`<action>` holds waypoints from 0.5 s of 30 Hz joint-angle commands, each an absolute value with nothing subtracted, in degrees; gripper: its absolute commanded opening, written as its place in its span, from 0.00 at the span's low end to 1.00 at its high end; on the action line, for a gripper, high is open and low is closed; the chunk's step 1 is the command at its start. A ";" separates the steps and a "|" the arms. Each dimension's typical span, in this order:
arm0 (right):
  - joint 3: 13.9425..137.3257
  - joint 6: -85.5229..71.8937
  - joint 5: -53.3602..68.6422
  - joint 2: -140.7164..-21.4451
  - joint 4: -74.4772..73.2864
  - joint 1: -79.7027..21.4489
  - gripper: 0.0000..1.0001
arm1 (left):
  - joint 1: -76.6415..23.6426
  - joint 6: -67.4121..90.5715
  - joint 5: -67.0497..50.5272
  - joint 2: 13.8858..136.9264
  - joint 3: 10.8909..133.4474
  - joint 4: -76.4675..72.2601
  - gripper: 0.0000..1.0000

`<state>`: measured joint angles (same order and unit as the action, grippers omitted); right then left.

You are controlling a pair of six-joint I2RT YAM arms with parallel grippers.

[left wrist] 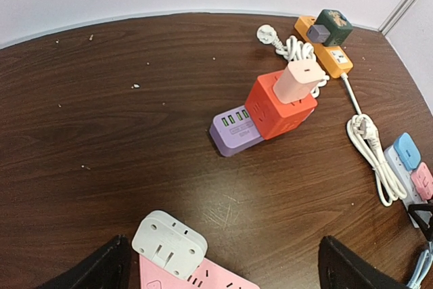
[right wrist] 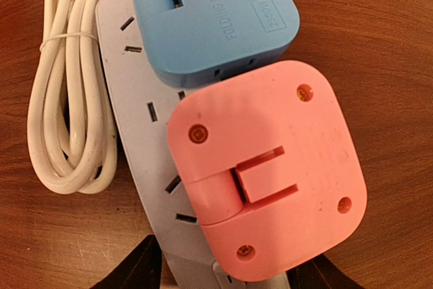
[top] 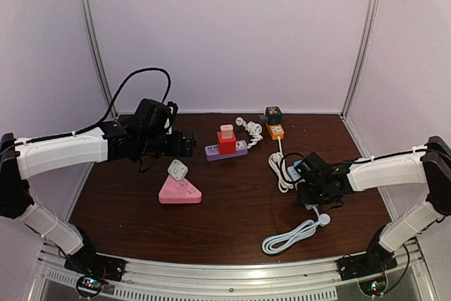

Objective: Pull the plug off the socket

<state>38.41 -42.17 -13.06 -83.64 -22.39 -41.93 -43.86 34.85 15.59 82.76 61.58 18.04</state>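
A grey power strip (right wrist: pixel 139 116) lies at the right and carries a blue plug (right wrist: pixel 210 18) and a pink plug (right wrist: pixel 270 167). My right gripper (right wrist: pixel 226 279) hangs low over it, its jaws open with a finger (right wrist: pixel 128 274) on each side of the pink plug's near end. In the top view the right gripper (top: pixel 304 188) covers that strip (top: pixel 292 172). My left gripper (left wrist: pixel 223 275) is open and empty, above the table near a white plug (left wrist: pixel 169 243) seated in a pink triangular socket (left wrist: pixel 210 281). It also shows in the top view (top: pixel 187 144).
A purple strip (left wrist: pixel 233 130) holds a red cube adapter (left wrist: pixel 279 105) topped by a pale pink plug (left wrist: pixel 298 80). An orange strip (left wrist: pixel 331 55) with a green cube (left wrist: pixel 329 26) lies at the back. Coiled white cables (top: pixel 290 236) lie near the right arm.
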 commanded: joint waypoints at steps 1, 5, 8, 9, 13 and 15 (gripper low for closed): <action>34.61 -44.76 0.97 -85.76 -21.58 -44.74 0.63 | -43.50 34.23 15.25 83.21 62.97 16.44 0.98; 32.93 -44.40 3.38 -86.78 -17.21 -43.64 0.57 | -43.48 34.44 14.78 83.58 63.24 16.42 0.98; 32.25 -44.68 3.62 -86.64 -16.23 -43.40 0.50 | -43.51 34.45 14.80 83.34 63.19 16.49 0.98; 32.30 -44.71 3.46 -86.35 -16.32 -43.42 0.44 | -43.49 34.45 14.93 83.26 63.19 16.45 0.98; 33.16 -45.13 1.56 -84.45 -18.28 -43.37 0.30 | -43.51 34.76 14.83 83.35 63.19 16.30 0.98; 33.89 -45.53 0.33 -82.79 -20.23 -43.41 0.24 | -43.51 34.89 14.66 83.53 63.19 16.27 0.98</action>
